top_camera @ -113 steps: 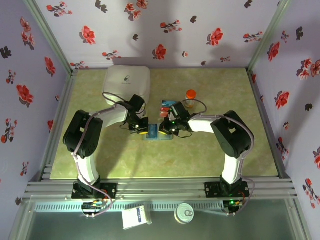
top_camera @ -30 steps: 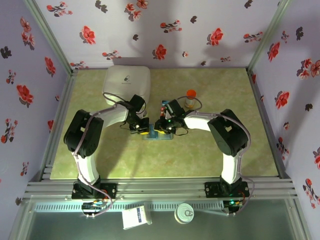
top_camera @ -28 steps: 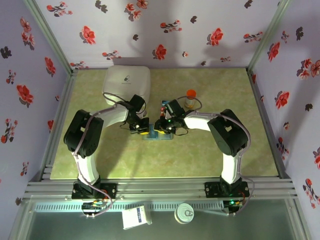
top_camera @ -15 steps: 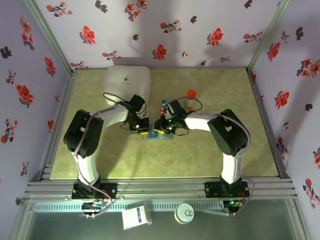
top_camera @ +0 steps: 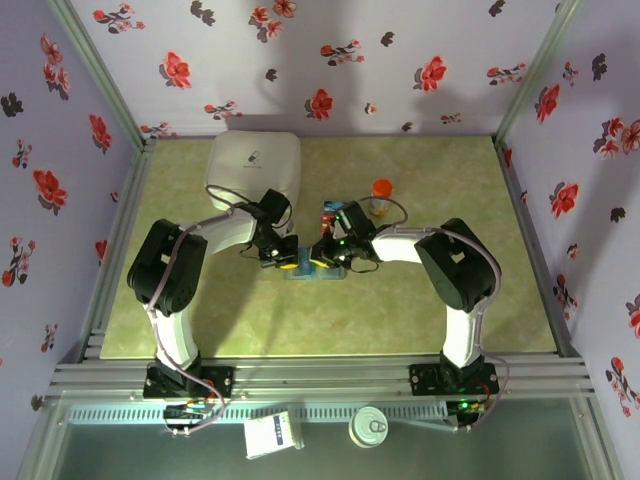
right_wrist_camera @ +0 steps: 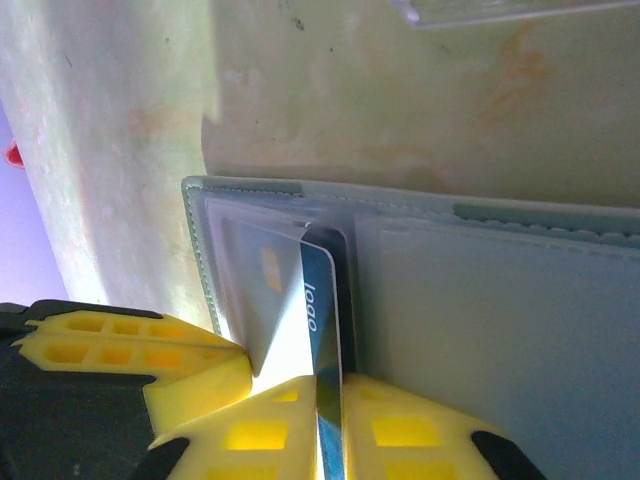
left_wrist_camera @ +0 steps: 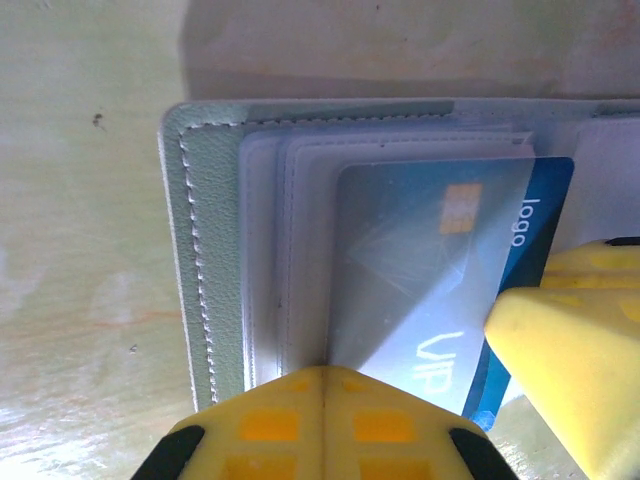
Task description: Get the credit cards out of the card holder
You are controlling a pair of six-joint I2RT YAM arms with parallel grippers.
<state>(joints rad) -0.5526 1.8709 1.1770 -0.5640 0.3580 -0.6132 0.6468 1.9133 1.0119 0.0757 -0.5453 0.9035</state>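
Holder lies open mid-table, between the two claws. Left claw: fingers together, tip bearing on the holder's left part. I judge this a hold-down, so the holder cannot follow the pull. Right claw: clamped on the exposed edge of the blue card, which sits partly out of its clear sleeve. Next move needs a flat, straight draw. Risk: the holder drags along.

Soft, even light from overhead throws faint shadows on the far wall, yet up close a white glare washes over the blue card, the yellow fingertips blur, and shadow darkens the table beyond.
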